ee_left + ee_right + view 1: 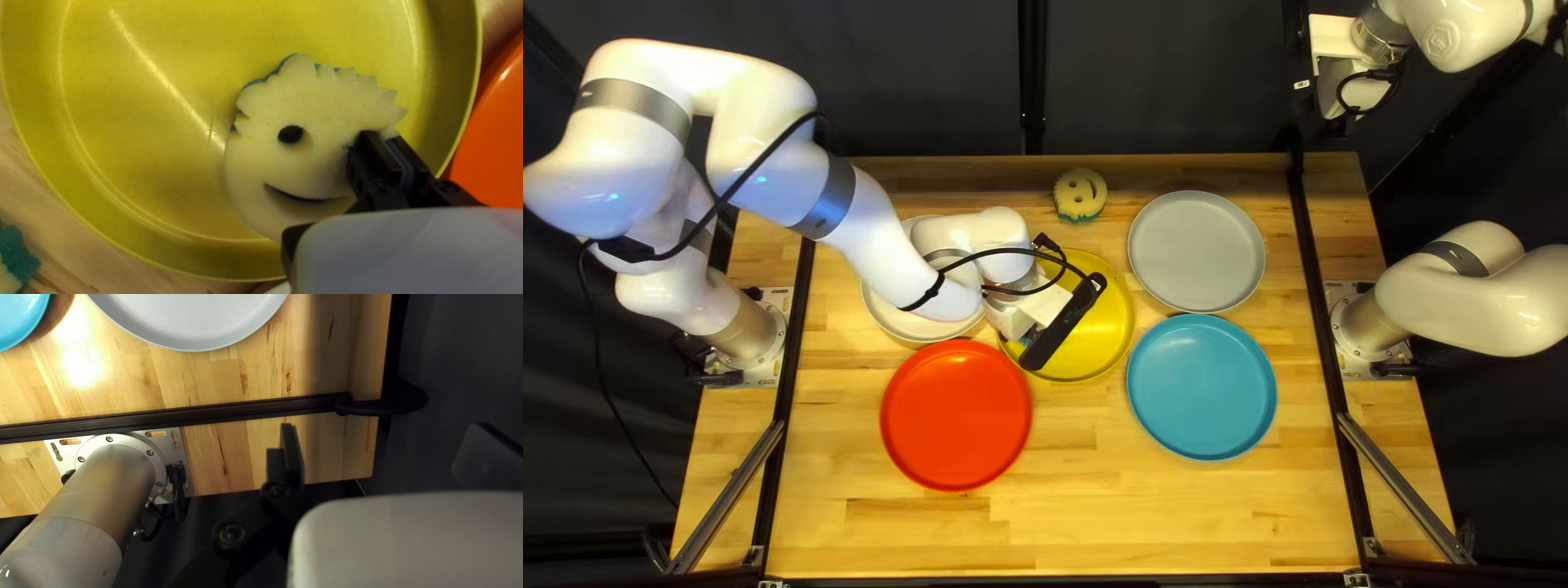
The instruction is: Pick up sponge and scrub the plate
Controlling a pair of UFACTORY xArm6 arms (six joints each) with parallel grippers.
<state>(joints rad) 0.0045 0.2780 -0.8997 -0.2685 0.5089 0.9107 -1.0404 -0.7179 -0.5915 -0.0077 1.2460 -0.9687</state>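
Observation:
My left gripper is over the yellow plate, its fingertips hidden by its own body in the top left view. Seen from the left wrist, the gripper is shut on the edge of a cream smiley sponge, a bit of which shows between the fingers. This sponge has a blue underside and lies over the inside of the yellow plate. Raised at the right of the top left view is my right gripper; in the right wrist view the gripper stands open with nothing between its fingers.
A second smiley sponge with a green underside rests near the far edge. Around the yellow plate are a red plate, a blue plate, a grey plate and a pale plate partly under my left arm.

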